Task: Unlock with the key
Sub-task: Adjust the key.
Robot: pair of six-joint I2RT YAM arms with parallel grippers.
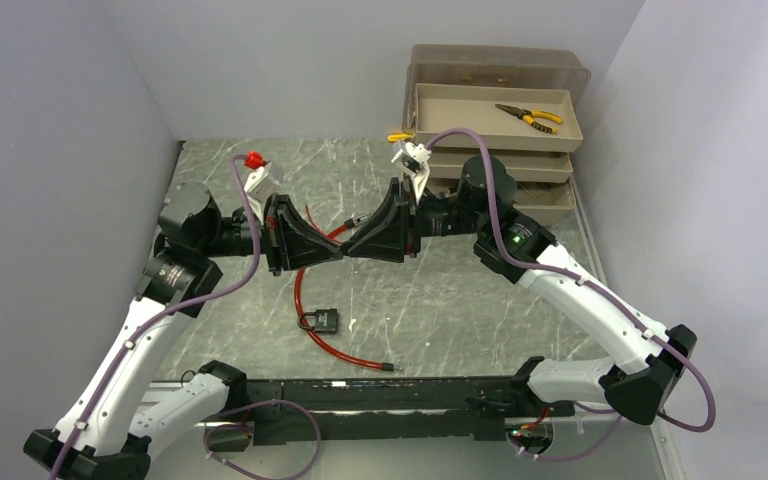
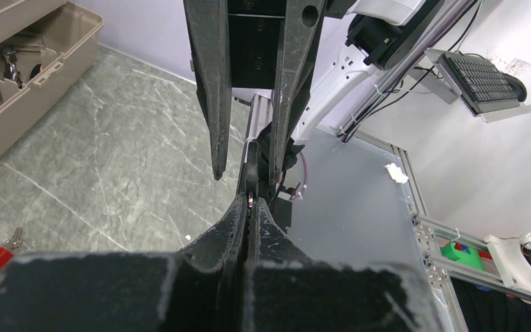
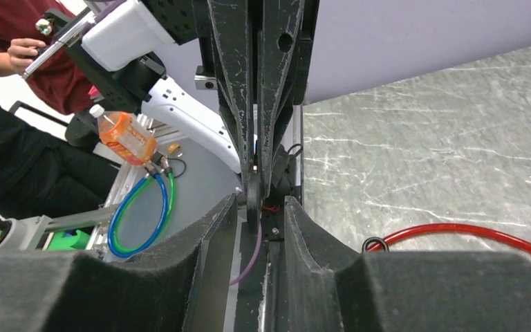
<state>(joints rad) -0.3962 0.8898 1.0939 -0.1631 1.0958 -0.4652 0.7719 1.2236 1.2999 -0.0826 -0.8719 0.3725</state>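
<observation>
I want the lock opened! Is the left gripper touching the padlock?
Apart. The top view shows bare table between the padlock and the left gripper.

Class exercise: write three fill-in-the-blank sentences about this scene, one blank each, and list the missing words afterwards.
1. The cable by the padlock is ___ in colour.
2. The pliers in the toolbox have ___ handles.
3. The left gripper, tip to tip with the right gripper, has its jaws ___.
Missing words: red; yellow; shut.
</observation>
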